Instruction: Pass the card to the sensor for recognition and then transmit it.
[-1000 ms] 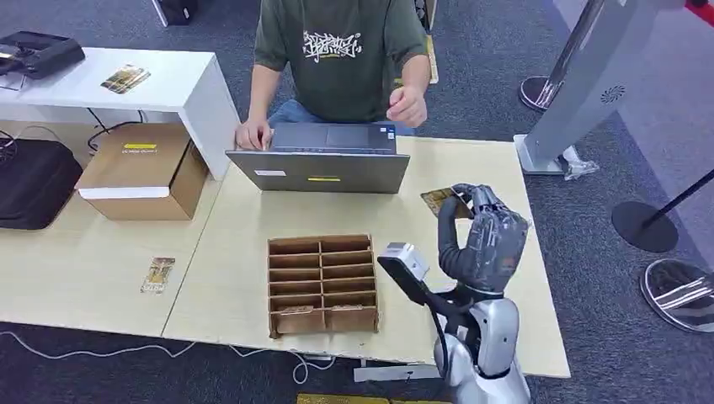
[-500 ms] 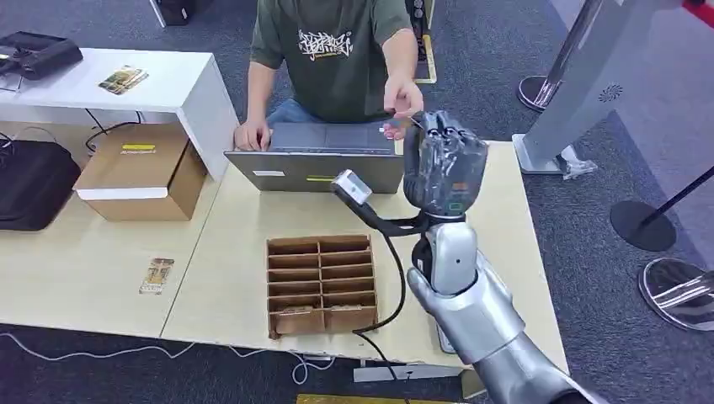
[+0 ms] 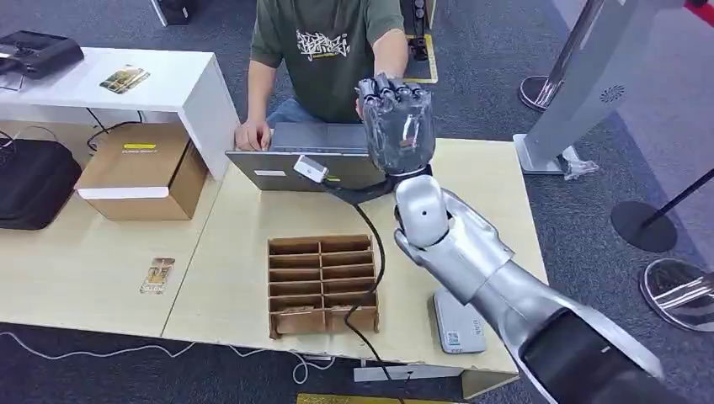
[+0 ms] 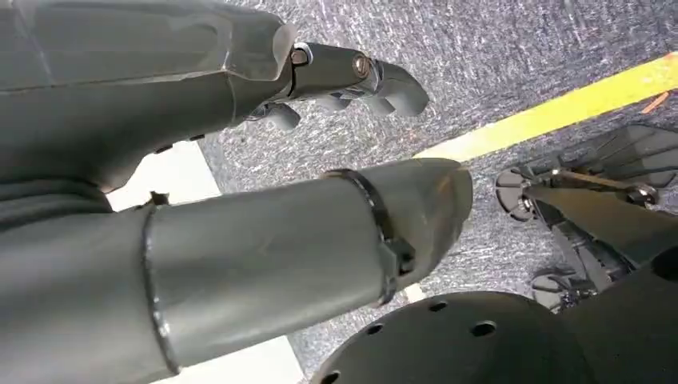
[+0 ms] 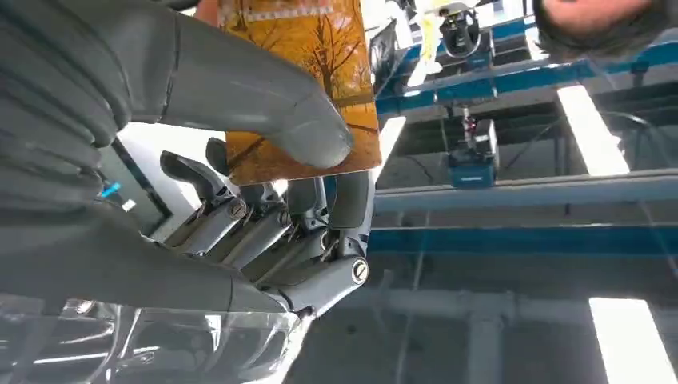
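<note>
Card [image 5: 300, 88] held in right hand [image 3: 397, 124], pinched between thumb [image 5: 240, 88] and fingers [image 5: 264, 216]; orange tree print facing the wrist camera. Grip confirmed in right wrist view; card itself hidden behind the hand in head view.

Change noted: one second ago, right hand low over the right part of the table [image 3: 244, 244], card edge visible above the far side of the hand. Half a second ago, raised to the laptop's far edge. Now lifted further and shifted left, level with the person [image 3: 333, 50] seated at the far side, directly over the laptop [image 3: 286, 164]. Person's raised arm [image 3: 389, 50] just behind the hand; contact with the card not determinable.

Sensor [image 3: 459, 324] presumed to be the small grey pad at the near right table edge, now well apart from the card. Judged: recognition step complete or bypassed, handover stage under way. Release not yet made.

Left hand [image 4: 240, 160] hanging over carpet, holding nothing; fingers curled, spread not determinable. Cardboard divider box [image 3: 322, 282] unmoved at table centre. Loose card [image 3: 157, 274] unmoved on near left table.
</note>
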`<state>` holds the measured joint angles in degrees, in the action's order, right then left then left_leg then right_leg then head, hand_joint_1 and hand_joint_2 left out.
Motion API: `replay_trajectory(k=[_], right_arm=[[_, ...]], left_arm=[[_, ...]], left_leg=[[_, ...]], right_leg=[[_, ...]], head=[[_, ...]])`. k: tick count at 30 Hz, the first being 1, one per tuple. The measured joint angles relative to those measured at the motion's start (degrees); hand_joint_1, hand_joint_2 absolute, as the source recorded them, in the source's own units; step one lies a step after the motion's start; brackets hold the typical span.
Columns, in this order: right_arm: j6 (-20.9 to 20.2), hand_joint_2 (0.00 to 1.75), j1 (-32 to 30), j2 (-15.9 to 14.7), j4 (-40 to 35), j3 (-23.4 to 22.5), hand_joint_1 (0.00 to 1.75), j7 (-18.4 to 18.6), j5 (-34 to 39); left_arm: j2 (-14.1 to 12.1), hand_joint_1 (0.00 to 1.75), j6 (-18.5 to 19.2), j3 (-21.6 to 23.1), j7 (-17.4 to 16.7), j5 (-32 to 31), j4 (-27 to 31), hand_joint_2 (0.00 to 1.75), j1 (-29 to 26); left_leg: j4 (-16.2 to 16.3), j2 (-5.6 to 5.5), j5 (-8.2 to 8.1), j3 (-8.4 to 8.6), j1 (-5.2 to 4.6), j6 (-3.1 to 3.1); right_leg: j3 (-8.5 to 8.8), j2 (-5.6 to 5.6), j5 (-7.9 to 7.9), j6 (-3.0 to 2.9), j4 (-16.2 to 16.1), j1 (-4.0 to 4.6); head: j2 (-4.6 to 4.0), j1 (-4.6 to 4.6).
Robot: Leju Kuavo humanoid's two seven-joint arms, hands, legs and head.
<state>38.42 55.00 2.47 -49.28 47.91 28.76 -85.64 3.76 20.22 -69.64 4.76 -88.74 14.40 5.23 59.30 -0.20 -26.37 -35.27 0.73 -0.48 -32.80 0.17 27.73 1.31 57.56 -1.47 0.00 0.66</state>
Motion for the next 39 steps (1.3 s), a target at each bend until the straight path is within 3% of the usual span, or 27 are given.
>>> replay_trajectory(k=[12,32,33,34,39], right_arm=[[0.0,1.75,3.3,1.2,9.0,1.6,1.75,0.4,0.0],[0.0,1.75,3.5,1.2,11.6,1.3,1.75,-1.2,0.0],[0.0,1.75,3.5,1.2,11.6,1.2,0.42,-1.2,0.0],[0.0,1.75,3.5,1.2,11.6,1.2,0.00,-1.2,0.0],[0.1,1.75,3.4,1.2,11.6,1.1,0.00,-1.7,0.0]], left_arm=[[0.0,0.00,0.9,2.5,-2.6,0.0,-0.5,0.00,2.0],[0.0,0.00,1.0,3.4,-3.0,0.1,-0.6,0.00,2.5],[0.0,0.00,1.0,3.4,-3.0,0.1,-0.6,0.00,2.5],[0.0,0.00,1.0,3.4,-3.0,0.1,-0.6,0.00,2.5],[0.0,0.00,1.0,3.4,-3.0,0.2,-0.6,0.00,2.5]], left_leg=[[0.0,-0.01,0.00,0.01,0.00,0.00],[0.0,-0.01,0.00,0.01,0.00,0.00],[0.0,-0.01,0.00,0.02,0.00,0.00],[0.0,0.00,0.00,0.02,0.00,0.00],[0.0,0.00,0.00,0.01,0.00,0.00]], right_leg=[[0.00,0.01,0.00,0.00,0.0,0.00],[0.00,0.02,0.00,0.00,0.0,0.00],[0.00,0.02,0.00,0.00,0.0,0.00],[0.00,0.03,0.00,0.00,0.0,0.00],[-0.01,0.03,0.00,0.00,0.0,0.00]], head=[[0.00,0.00],[0.00,0.02],[0.00,0.02],[0.00,0.00],[0.00,0.02]])
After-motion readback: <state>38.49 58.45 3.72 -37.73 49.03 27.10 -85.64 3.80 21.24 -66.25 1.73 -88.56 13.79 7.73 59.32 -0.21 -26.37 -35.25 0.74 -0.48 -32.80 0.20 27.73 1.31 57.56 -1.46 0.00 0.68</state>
